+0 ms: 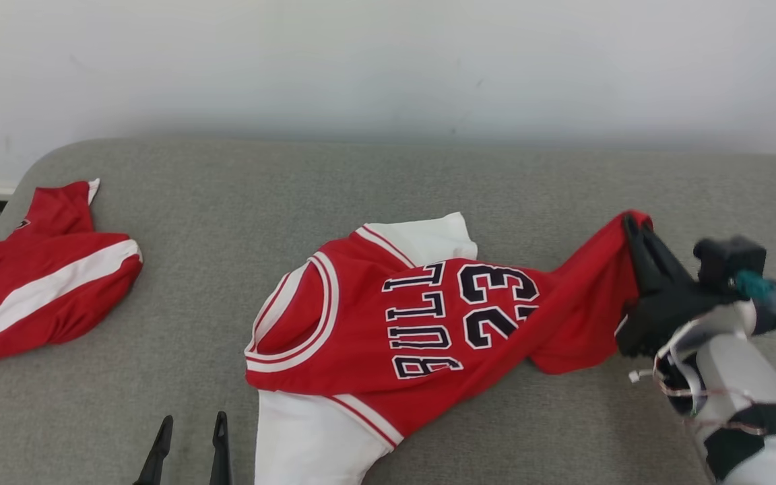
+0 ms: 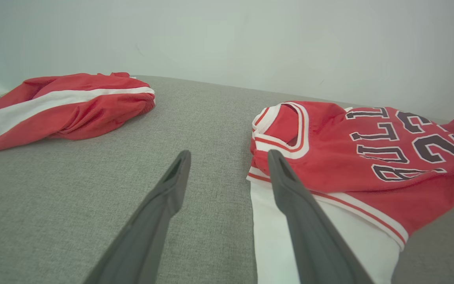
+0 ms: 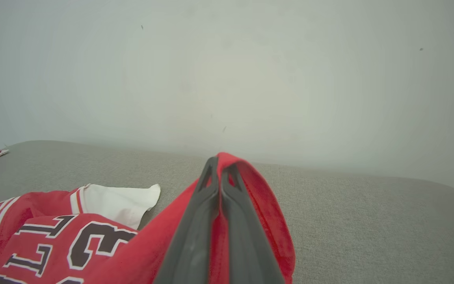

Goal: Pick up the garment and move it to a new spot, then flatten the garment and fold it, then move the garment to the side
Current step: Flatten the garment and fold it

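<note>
Jersey, a red basketball top of thin fabric with white-banded trim, white sleeves and black lettering with the number 23 (image 1: 428, 316), lies crumpled mid-way along grey woven upholstered cushion (image 1: 226, 202). Collar end points toward robot's left, hem end toward its right. One white sleeve spreads at the near edge, the other shows behind the chest.

Right gripper (image 1: 630, 225): fingers pressed together on a fold of the red hem, cloth bulging over the tips in the right wrist view. Pinched end is raised off the cushion; fabric runs taut from it down to the lettering, the rest resting flat.

Left gripper (image 1: 192, 419): fingers spread wide, holding nothing, low over the cushion just beside the collar and near sleeve. Contact with the sleeve cannot be told.

Second garment, bunched red cloth with a broad white stripe (image 1: 38, 283), sits at the far left, well apart. Plain pale wall (image 1: 388, 60) behind.

Handling, judged: light, limp, no stiffness of its own. Hung from one pinch it will sag and twist into a rope, and the trailing part will drag on the woven cover. Fabric looks smooth, possibly slippery in a shallow bite. Best holds are the banded edges: hem corners, or shoulder trim beside the collar, where layers are thicker. A second hold at the near shoulder would let it be carried spread
</note>
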